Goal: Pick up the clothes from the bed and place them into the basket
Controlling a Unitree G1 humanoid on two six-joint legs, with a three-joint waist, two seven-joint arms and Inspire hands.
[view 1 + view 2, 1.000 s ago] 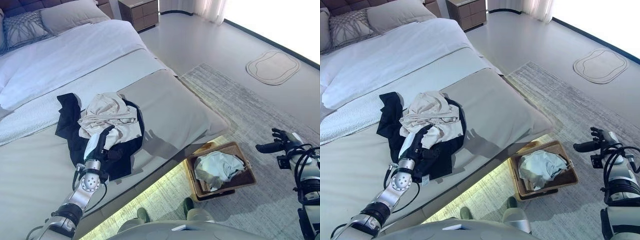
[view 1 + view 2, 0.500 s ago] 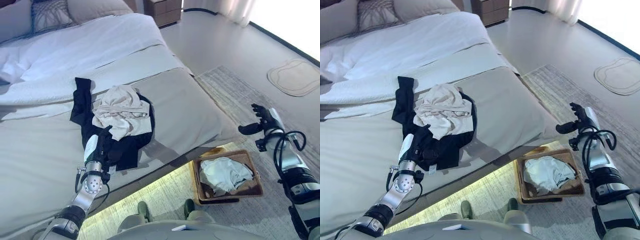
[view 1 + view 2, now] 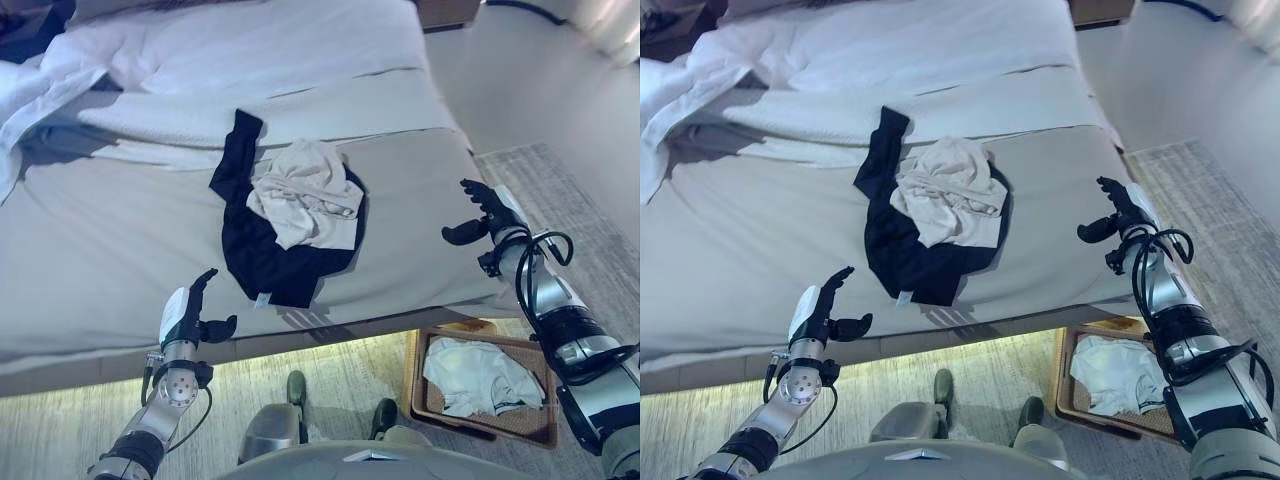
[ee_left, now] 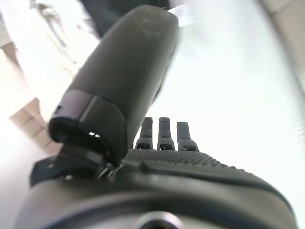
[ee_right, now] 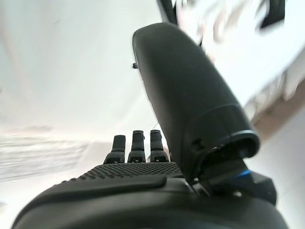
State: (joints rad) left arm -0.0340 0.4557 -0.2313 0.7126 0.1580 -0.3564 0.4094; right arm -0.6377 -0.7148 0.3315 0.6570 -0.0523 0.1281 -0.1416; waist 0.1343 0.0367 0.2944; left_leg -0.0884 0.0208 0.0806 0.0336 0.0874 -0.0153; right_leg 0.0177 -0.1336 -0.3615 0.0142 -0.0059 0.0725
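The clothes lay in a heap near the middle of the bed (image 3: 100, 240): a crumpled beige garment (image 3: 305, 195) sat on top of a black garment (image 3: 270, 255) that spread out beneath it and trailed a strip toward the white bedding (image 3: 230, 50) at the head end. Neither hand touched the heap. The left hand (image 3: 185, 315) hovered over the bed's near edge, just short of the black garment's lower hem, with fingers extended and thumb spread wide, empty. The right hand (image 3: 485, 212) hung over the bed's near right corner, well apart from the heap, also spread wide with straight fingers and holding nothing; its own wrist view showed the same straight fingers (image 5: 136, 143). The basket (image 3: 540, 430) stood on the floor below that corner of the bed, already containing a pale garment (image 3: 480, 375).
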